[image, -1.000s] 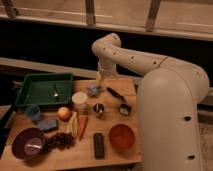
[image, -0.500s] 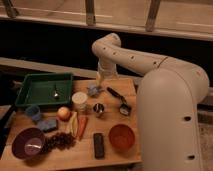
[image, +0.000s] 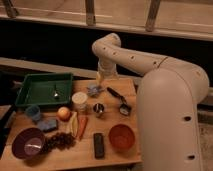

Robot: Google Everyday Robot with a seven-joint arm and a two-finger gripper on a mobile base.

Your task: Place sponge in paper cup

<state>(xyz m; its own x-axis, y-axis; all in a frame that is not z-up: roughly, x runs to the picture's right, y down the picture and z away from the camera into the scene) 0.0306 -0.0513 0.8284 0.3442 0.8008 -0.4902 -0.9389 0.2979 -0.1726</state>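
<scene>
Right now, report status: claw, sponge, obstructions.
Claw open, empty, by grey wad at back. Sponge lying front left, untouched. Apple between sponge and paper cup.

So the gripper [image: 102, 79] is hanging with its fingers spread and nothing in it, near a grey-blue wad [image: 93, 90] toward the back of the table [image: 111, 122], roughly 1 o'clock from the paper cup [image: 79, 100]. The sponge [image: 48, 124] lies flat at the cup's 8 o'clock, with an apple [image: 63, 113] between them. A little metal cup [image: 99, 108] sits at its 4 o'clock and a green tray [image: 45, 75] around 10.
</scene>
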